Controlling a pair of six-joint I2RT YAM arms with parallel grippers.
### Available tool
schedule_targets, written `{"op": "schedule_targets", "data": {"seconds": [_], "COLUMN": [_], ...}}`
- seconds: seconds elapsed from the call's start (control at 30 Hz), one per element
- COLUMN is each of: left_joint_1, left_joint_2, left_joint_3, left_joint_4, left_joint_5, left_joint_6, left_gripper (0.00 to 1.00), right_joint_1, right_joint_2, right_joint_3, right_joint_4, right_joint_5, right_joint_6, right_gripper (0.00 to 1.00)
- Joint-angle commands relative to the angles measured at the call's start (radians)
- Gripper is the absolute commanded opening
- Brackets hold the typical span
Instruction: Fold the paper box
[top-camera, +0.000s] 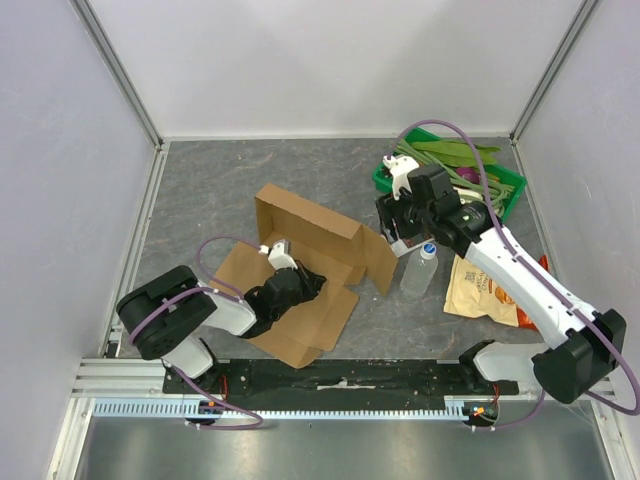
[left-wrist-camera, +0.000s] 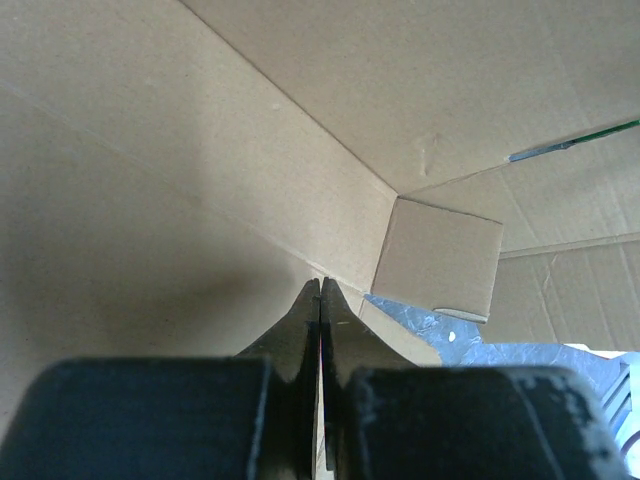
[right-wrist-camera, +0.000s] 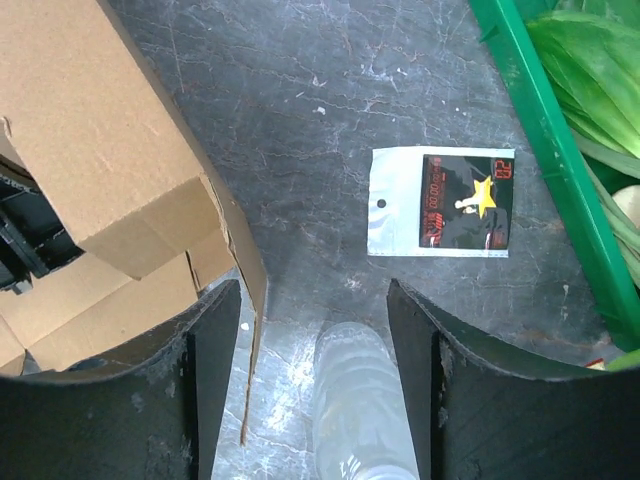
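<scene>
Brown cardboard paper box (top-camera: 325, 315) fills everything ahead of the left pincer (left-wrist-camera: 320, 290), which is squeezed fully closed. Right pincer (right-wrist-camera: 312, 290) gapes open, clear bottle (right-wrist-camera: 360, 400) showing between its fingers.

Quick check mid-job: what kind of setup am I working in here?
Probably an enclosed lab test cell: plain white walls in aluminium framing, a grey tabletop, and staged props such as the green crate of leafy stalks and a water bottle.
</scene>
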Motion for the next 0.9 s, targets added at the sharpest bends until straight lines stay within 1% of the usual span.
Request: {"op": "schedule_targets", "data": {"seconds": [0.0,0.07,0.1,0.13,0.23,0.3,0.33,0.4,0.47,0.5,0.53,0.6,0.63,0.67,0.7,0.77,0.87], "left_joint_1": [-0.004,-0.004,-0.004,-0.004,-0.004,-0.004,-0.004,-0.004,-0.004,-0.004,-0.004,-0.004,-0.004,-0.004,-0.004,-0.004,-0.004], "left_joint_2": [0.021,0.029,0.034,0.038,0.048,0.057,0.06,0.069,0.081,0.083,0.087,0.091,0.094,0.095,0.103,0.113,0.135], "left_joint_3": [0.015,0.009,0.009,0.008,0.008,0.012,0.015,0.023,0.031,0.032,0.035,0.035,0.037,0.041,0.043,0.055,0.067], "left_joint_4": [-0.004,-0.001,0.0,0.002,0.006,0.006,0.005,-0.001,-0.004,-0.004,-0.004,-0.007,-0.012,-0.014,-0.014,-0.012,-0.003], "left_joint_5": [-0.052,-0.056,-0.059,-0.059,-0.06,-0.06,-0.06,-0.056,-0.054,-0.052,-0.054,-0.057,-0.059,-0.059,-0.056,-0.049,-0.039], "left_joint_6": [-0.055,-0.067,-0.07,-0.076,-0.091,-0.093,-0.096,-0.101,-0.111,-0.119,-0.122,-0.131,-0.139,-0.142,-0.148,-0.153,-0.168], "left_gripper": [0.02,0.02,0.02,0.02,0.02,0.02,0.02,0.02,0.02,0.02,0.02,0.02,0.02,0.02,0.02,0.02,0.02], "right_joint_1": [0.001,0.003,0.003,0.006,0.019,0.036,0.049,0.079,0.099,0.122,0.13,0.148,0.153,0.151,0.151,0.15,0.151], "right_joint_2": [-0.035,-0.027,-0.021,-0.015,-0.013,0.002,0.008,0.025,0.033,0.039,0.042,0.04,0.039,0.037,0.037,0.043,0.072], "right_joint_3": [0.009,-0.027,-0.039,-0.059,-0.082,-0.08,-0.079,-0.08,-0.085,-0.084,-0.08,-0.061,-0.051,-0.042,-0.025,-0.018,-0.016], "right_joint_4": [-0.037,-0.037,-0.034,-0.031,0.008,0.022,0.022,0.013,0.012,0.015,0.013,0.013,0.016,0.013,0.015,0.021,0.027], "right_joint_5": [-0.047,-0.13,-0.135,-0.132,-0.135,-0.106,-0.083,-0.049,-0.039,-0.016,-0.014,0.03,0.053,0.058,0.063,0.049,0.053], "right_joint_6": [-0.002,-0.009,-0.014,-0.017,-0.011,-0.005,-0.005,-0.002,0.018,0.032,0.055,0.095,0.118,0.173,0.205,0.3,0.377], "right_gripper": [0.67,0.63,0.6,0.55,0.5,0.44,0.38,0.37,0.32,0.26,0.22,0.17,0.1,0.07,0.01,0.0,0.0]}}
